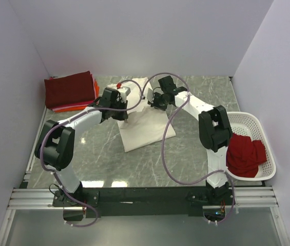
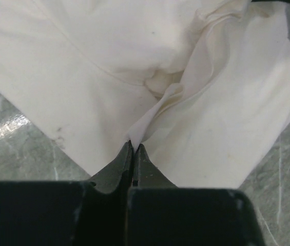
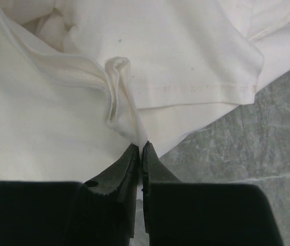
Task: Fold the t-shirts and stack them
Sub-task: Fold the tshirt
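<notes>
A cream-white t-shirt (image 1: 143, 128) lies in the middle of the table, partly folded. My left gripper (image 1: 126, 111) is shut on a pinch of its cloth (image 2: 150, 115) at the shirt's left side. My right gripper (image 1: 155, 102) is shut on another pinch of the same shirt (image 3: 124, 97) near its hem at the far right. A stack of folded shirts, dark maroon (image 1: 69, 89) on top with orange-pink and red edges under it, sits at the far left. A crumpled bright red shirt (image 1: 245, 156) lies in the basket.
A white plastic lattice basket (image 1: 262, 134) stands at the right edge of the table. White walls close in the left, back and right sides. The grey marble tabletop (image 1: 103, 159) shows in front of the shirt.
</notes>
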Tool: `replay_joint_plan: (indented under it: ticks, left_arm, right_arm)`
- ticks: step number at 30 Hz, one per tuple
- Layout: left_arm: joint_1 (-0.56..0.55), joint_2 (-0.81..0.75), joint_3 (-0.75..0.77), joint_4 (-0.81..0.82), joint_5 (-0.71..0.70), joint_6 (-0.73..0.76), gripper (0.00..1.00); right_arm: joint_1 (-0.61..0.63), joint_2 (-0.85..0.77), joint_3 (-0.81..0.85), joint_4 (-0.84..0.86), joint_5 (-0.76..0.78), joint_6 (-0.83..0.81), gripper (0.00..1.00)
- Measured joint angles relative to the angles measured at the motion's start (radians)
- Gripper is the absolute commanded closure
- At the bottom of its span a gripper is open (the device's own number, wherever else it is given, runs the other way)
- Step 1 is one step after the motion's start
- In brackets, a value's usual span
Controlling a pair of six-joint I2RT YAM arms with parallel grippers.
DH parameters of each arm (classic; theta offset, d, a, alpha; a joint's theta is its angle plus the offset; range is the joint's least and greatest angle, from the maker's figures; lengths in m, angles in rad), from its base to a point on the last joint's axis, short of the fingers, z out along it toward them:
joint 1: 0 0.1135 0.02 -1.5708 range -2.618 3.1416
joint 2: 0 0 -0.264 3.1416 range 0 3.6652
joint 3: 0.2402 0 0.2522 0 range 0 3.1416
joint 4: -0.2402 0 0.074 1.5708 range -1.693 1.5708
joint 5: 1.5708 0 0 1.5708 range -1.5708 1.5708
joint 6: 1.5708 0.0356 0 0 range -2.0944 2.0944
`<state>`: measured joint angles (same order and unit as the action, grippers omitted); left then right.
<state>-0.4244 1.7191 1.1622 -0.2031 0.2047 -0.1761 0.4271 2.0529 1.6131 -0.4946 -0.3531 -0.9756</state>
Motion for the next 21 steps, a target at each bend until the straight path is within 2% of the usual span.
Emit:
replay_joint_plan:
  ticks: [4, 5, 8, 9, 12, 14, 17, 19, 21]
  left_arm:
    - [0.034, 0.03, 0.023, -0.016, 0.0, 0.004, 0.99]
    - [0.041, 0.042, 0.036, -0.021, 0.0, 0.005, 0.99]
    - [0.058, 0.079, 0.073, -0.025, -0.015, 0.003, 0.85]
    - [0.062, 0.089, 0.083, -0.027, -0.03, 0.0, 0.73]
    - [0.075, 0.111, 0.119, -0.038, -0.095, -0.014, 0.57]
    - [0.085, 0.111, 0.153, -0.058, -0.159, -0.025, 0.51]
    - [0.101, 0.094, 0.202, -0.072, -0.221, -0.02, 0.5]
    - [0.112, 0.047, 0.199, -0.087, -0.223, 0.002, 0.5]
    - [0.115, -0.031, 0.174, -0.101, -0.188, 0.04, 0.5]
  right_arm:
    - [0.0, 0.04, 0.047, 0.009, 0.009, 0.024, 1.0]
    - [0.0, 0.049, 0.06, 0.009, 0.012, 0.03, 0.96]
    - [0.0, 0.071, 0.077, 0.028, 0.024, 0.052, 0.69]
    - [0.0, 0.076, 0.078, 0.039, 0.034, 0.068, 0.37]
    - [0.0, 0.082, 0.077, 0.087, 0.086, 0.12, 0.21]
    - [-0.002, 0.078, 0.07, 0.153, 0.13, 0.177, 0.2]
    - [-0.018, 0.053, 0.039, 0.221, 0.135, 0.24, 0.2]
    - [-0.042, 0.014, 0.011, 0.218, 0.1, 0.25, 0.2]
    - [-0.081, -0.048, -0.014, 0.17, 0.002, 0.211, 0.2]
